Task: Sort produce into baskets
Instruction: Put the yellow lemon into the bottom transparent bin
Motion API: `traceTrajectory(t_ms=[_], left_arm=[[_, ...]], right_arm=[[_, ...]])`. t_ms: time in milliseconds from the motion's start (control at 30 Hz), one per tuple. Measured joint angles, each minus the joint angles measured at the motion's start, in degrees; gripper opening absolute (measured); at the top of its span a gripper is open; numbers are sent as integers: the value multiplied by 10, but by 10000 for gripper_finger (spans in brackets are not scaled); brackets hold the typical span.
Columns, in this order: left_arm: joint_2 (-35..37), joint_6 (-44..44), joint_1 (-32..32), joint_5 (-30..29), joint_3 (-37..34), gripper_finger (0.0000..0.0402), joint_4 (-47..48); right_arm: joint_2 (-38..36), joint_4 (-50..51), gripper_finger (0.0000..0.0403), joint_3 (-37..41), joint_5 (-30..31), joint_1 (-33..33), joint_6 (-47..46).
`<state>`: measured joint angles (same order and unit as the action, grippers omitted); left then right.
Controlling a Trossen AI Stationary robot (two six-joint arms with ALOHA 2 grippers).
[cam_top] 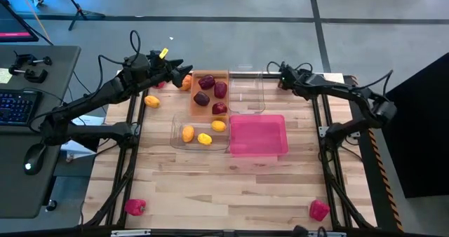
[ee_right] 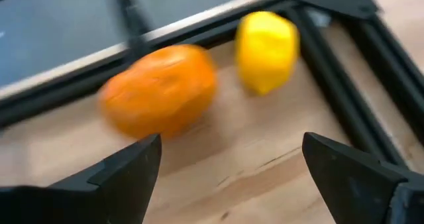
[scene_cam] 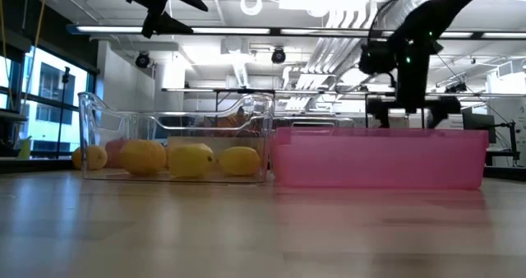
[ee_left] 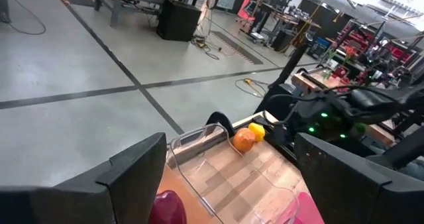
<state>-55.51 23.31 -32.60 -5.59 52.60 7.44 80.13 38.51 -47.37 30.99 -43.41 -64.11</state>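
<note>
My left gripper [cam_top: 186, 73] is open and empty, raised over the far left corner of the translucent orange bin [cam_top: 197, 104], which holds several dark maroon pieces [cam_top: 206, 83]. An orange fruit [cam_top: 186, 83] lies on the table just under it. My right gripper [cam_top: 281, 72] is open and low at the table's far edge, beside the empty clear bin [cam_top: 245, 91]. In the right wrist view its fingers [ee_right: 132, 164] stand apart in front of an orange fruit [ee_right: 159, 88] and a yellow one [ee_right: 266, 48], touching neither. Both fruits also show in the left wrist view [ee_left: 244, 139].
A second clear bin [cam_top: 178, 140] holds yellow pieces [cam_top: 204, 139]. The pink bin [cam_top: 258, 136] stands right of it. A yellow-orange piece [cam_top: 151, 101] lies left of the orange bin. Pink-red pieces lie at the near left [cam_top: 135, 207] and near right [cam_top: 319, 210]. Black frame rails [cam_top: 327, 135] edge the table.
</note>
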Motion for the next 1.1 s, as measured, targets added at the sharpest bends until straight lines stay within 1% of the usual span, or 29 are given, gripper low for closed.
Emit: traceTrajectory(t_ms=[100, 267, 367, 467, 600, 867, 1033, 1100], left_arm=[[0, 0, 0, 6, 0, 319, 0], [0, 0, 0, 9, 0, 319, 0], [0, 0, 0, 9, 0, 319, 0], [0, 0, 0, 9, 0, 319, 0], [0, 2, 0, 9, 0, 319, 0], [0, 2, 0, 9, 0, 319, 0], [0, 5, 0, 9, 0, 319, 0], [0, 6, 0, 9, 0, 319, 0]], right_arm=[[12, 0, 355, 10, 2, -41, -30], [34, -10, 355, 11, 26, -90, 5], [52, -16, 355, 11, 29, -109, 6], [63, -32, 355, 11, 35, -110, -31], [67, -72, 355, 11, 35, -110, -51], [82, -85, 355, 10, 68, -111, -85], [97, -122, 355, 8, 107, -105, -120], [99, -130, 355, 7, 108, -106, -130]])
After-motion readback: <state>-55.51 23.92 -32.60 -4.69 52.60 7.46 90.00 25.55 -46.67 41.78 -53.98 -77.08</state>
